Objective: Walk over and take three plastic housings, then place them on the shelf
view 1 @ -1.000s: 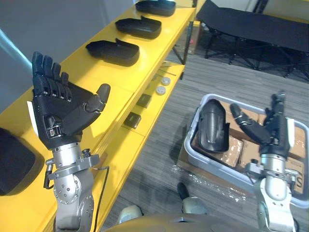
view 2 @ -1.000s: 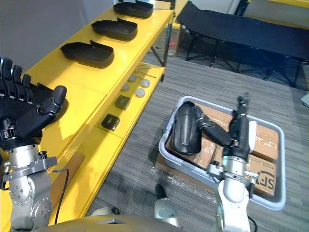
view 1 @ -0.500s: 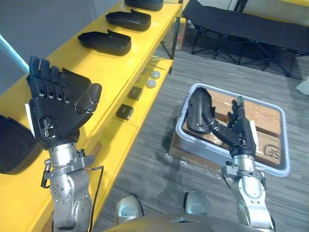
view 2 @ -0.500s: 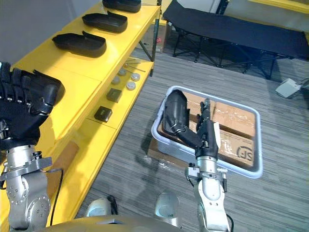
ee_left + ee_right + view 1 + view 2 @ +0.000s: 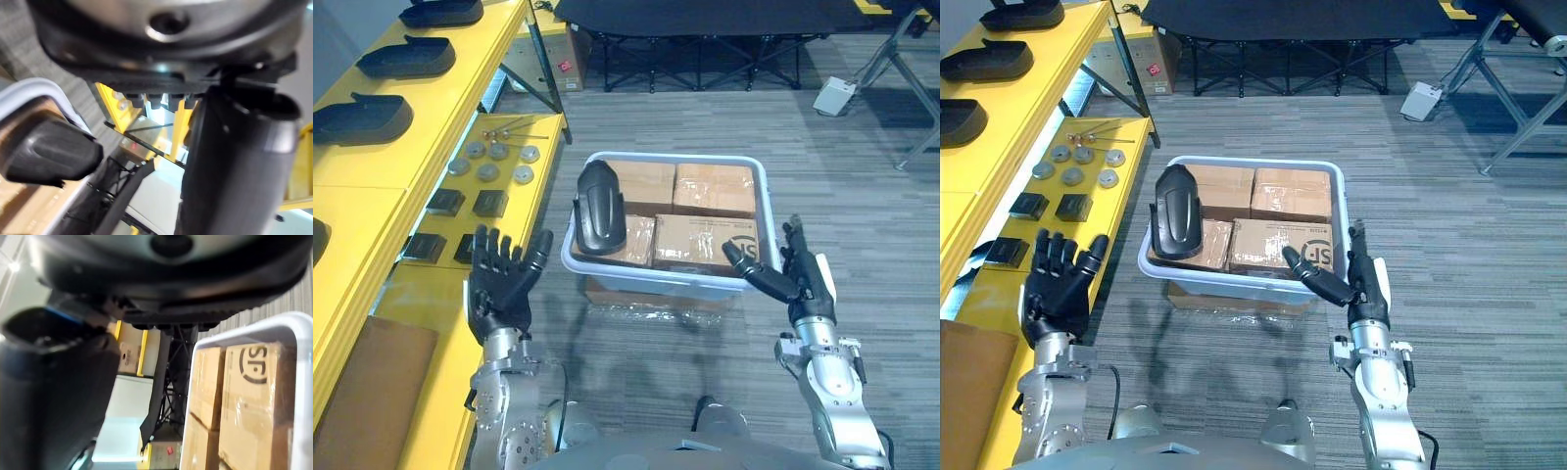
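Open beside bin; bin wall (image 5: 651,282), boxes (image 5: 705,240) alongside.

A grey tote (image 5: 666,158) is sitting on the striped carpet (image 5: 862,196), resting on a plastic-wrapped carton (image 5: 607,292). Taped cardboard boxes (image 5: 715,188) are lying edge to edge inside it. Beyond its far edge a black folding cot (image 5: 705,15) is standing, with a small white box (image 5: 833,96) lying nearby.

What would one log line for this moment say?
left hand: open, empty | right hand: open, empty | black plastic housing: in grey bin, untouched
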